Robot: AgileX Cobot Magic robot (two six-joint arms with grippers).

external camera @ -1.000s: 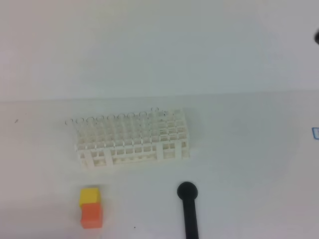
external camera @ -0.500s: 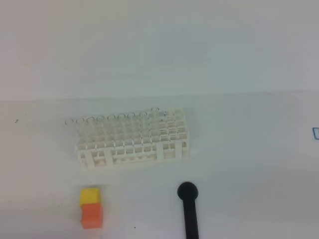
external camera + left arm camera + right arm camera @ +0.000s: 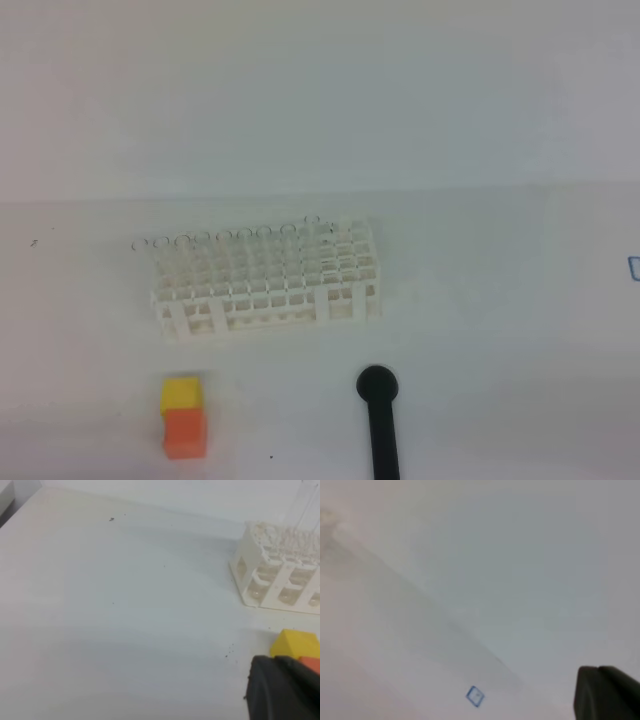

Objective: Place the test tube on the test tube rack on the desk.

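Observation:
The white test tube rack stands on the desk at the middle of the exterior view. Several clear test tubes stand in its back row, their rims showing as faint rings; the rightmost rim sits a little further back. No loose tube shows on the desk. Neither gripper shows in the exterior view. In the left wrist view a black part of my left gripper is at the bottom right, short of the rack. In the right wrist view a black part of my right gripper hangs over bare desk.
A yellow-and-orange block stack stands in front of the rack's left end, also in the left wrist view. A black round-headed rod lies at the front middle. A small blue square mark is on the desk.
A dark shape at the upper right edge of the exterior view one second ago has gone out of view. The rack, tubes, blocks and rod have not moved.

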